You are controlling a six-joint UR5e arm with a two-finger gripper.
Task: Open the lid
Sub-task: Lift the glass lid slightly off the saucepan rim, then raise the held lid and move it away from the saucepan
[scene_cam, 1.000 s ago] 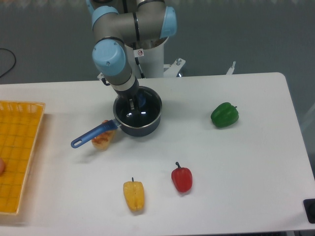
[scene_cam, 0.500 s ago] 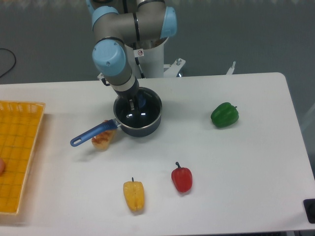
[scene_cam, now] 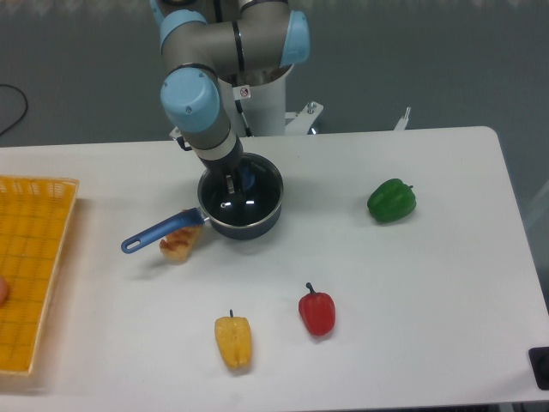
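The lid (scene_cam: 244,199) sat on the saucepan (scene_cam: 243,206), which stood on the white table (scene_cam: 412,283) near the back-centre, just in front of the robot base. Lid's glass showed dark w/ small bright reflections, metal rim matching the pan's edge all round. The blue knob (scene_cam: 246,178) was at the lid's back part, partly hidden by the tool.

The gripper (scene_cam: 238,180) came down from the arm's wrist onto the lid, fingers at the knob; they looked clamped on the knob, though the view was too small to be fully sure of the contact. Lid lay flat on the pan, not lifted as far as could be seen.

Pan's blue handle (scene_cam: 159,233) pointed to the front-left, its far end over bare table. A piece of toasted bread (scene_cam: 179,243) lay just beside & partly under the handle. Green pepper (scene_cam: 392,200) was well off to the right of the pan. Red pepper (scene_cam: 317,312) & yellow pepper (scene_cam: 232,341) lay nearer the front edge, near each other but apart. Yellow basket (scene_cam: 34,266) was at the left edge, w/ sth. orange at its left side, cut off by the frame
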